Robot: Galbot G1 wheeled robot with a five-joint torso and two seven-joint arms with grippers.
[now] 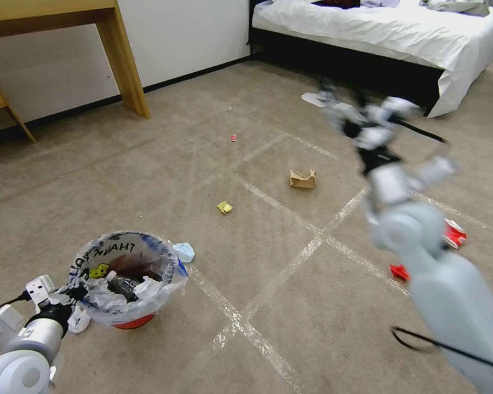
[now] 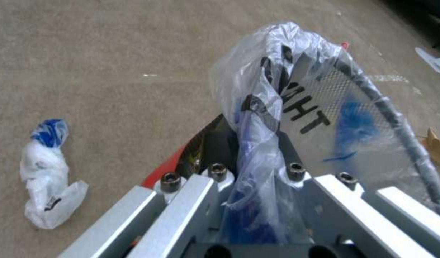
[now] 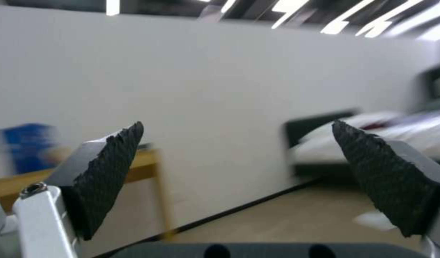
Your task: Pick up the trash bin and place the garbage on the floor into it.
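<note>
1. My left claw (image 2: 258, 168) is clenched on the trash bin (image 1: 127, 276) rim, low at my left.
2. My right claw (image 3: 239, 179) is spread, raised.
3. The bin's thin bag could slip, spilling garbage.

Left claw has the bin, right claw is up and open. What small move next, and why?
Probably lower the open right claw toward the crumpled brown paper bag on the beige carpet. The claw is raised and empty, the left claw grips the rim of the red bag-lined trash bin, and litter remains on the floor.
</note>
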